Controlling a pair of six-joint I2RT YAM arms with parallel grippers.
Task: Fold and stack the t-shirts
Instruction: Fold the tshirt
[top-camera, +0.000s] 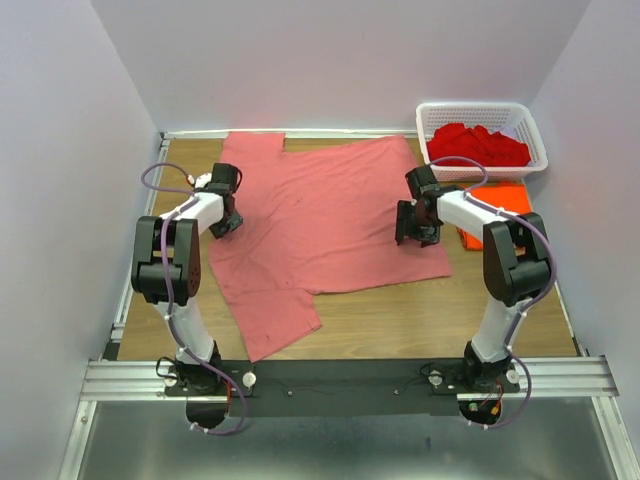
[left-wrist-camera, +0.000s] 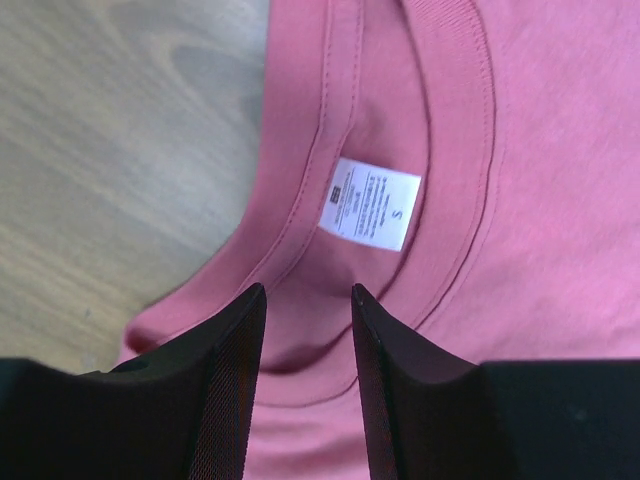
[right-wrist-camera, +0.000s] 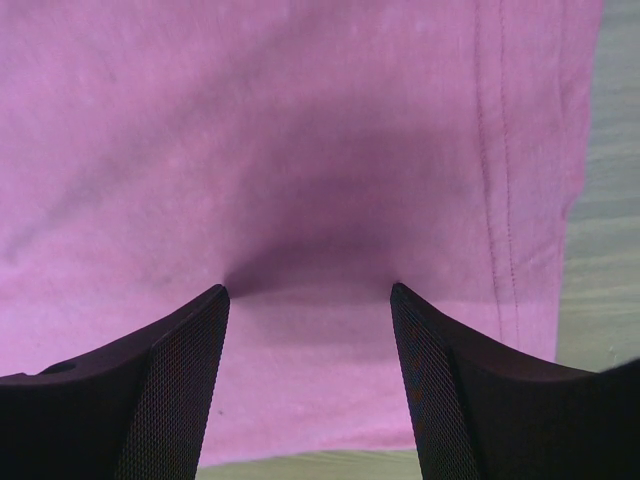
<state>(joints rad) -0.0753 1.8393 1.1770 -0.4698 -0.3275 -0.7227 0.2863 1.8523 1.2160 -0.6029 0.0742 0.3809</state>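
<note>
The large salmon-pink t-shirt (top-camera: 320, 220) lies spread flat across the table, one sleeve toward the near edge. My left gripper (top-camera: 226, 212) is down at its collar on the left side. In the left wrist view the left gripper (left-wrist-camera: 308, 290) is open, with the collar band and its white label (left-wrist-camera: 370, 203) just ahead of the tips. My right gripper (top-camera: 414, 228) is down near the shirt's right hem. The right gripper (right-wrist-camera: 308, 288) is open, tips pressed onto the cloth, which dips between them. A bright orange t-shirt (top-camera: 512, 198) lies under my right arm. Deep red t-shirts (top-camera: 478, 145) fill the basket.
A white lattice basket (top-camera: 536, 140) stands at the back right corner. Bare wood (top-camera: 400, 320) shows along the near edge and to the left of the collar (left-wrist-camera: 110, 150). Grey walls close in the left, right and back.
</note>
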